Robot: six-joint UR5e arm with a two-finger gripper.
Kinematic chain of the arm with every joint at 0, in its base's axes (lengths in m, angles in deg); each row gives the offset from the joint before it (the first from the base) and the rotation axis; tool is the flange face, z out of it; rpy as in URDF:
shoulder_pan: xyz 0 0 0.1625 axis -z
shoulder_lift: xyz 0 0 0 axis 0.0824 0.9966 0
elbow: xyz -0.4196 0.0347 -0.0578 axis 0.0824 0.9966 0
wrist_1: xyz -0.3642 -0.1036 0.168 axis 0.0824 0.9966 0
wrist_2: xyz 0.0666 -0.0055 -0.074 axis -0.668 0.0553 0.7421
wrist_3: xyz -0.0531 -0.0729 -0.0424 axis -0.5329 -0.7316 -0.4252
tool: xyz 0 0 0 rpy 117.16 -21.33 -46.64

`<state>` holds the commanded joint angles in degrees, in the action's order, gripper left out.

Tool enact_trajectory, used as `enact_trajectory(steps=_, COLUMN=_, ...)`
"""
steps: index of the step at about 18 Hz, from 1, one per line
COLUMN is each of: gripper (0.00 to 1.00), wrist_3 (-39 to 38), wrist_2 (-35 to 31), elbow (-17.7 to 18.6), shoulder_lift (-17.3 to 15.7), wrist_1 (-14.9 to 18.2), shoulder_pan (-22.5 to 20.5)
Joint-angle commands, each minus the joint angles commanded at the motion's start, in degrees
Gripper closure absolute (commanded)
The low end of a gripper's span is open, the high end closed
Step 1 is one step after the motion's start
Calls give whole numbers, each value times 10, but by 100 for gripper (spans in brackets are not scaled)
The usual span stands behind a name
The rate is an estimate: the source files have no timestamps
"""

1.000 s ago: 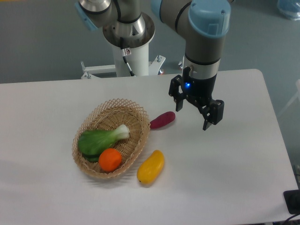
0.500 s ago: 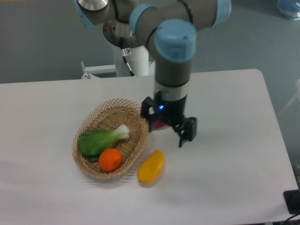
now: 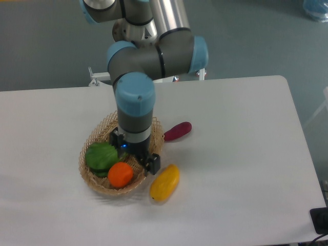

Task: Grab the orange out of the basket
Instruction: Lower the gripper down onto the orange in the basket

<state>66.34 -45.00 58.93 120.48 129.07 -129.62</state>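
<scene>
Claw (image 3: 134, 154) fingers apart over basket (image 3: 98, 135), holding nothing; orange (image 3: 120, 175) at its 7 o'clock. White bench (image 3: 246, 154), grey floor behind.

Green leafy vegetable (image 3: 100, 156) — yellow fruit (image 3: 165, 182) — purple vegetable (image 3: 178, 131)

White table (image 3: 246, 169) bearing three items. Basket (image 3: 90, 170) of tan wicker, lying beneath and around the gripper's fingers (image 3: 152, 163). Yellow-orange mango-shaped fruit (image 3: 165, 182), on the tabletop just outside the basket rim, immediately beside the nearer finger. Purple-red elongated vegetable (image 3: 178, 131), farther back, apart from the fingers.
</scene>
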Motion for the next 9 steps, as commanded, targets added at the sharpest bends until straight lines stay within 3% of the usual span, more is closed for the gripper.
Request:
enact_trajectory(steps=4, gripper=0, wrist_3=0, wrist_2=-35, elbow=3, shoulder_lift=24, wrist_1=-36, shoulder_pan=18)
enact_trajectory(steps=9, gripper=0, wrist_3=-6, wrist_2=-47, elbow=21, shoulder_lift=33, wrist_1=-46, shoulder_pan=33)
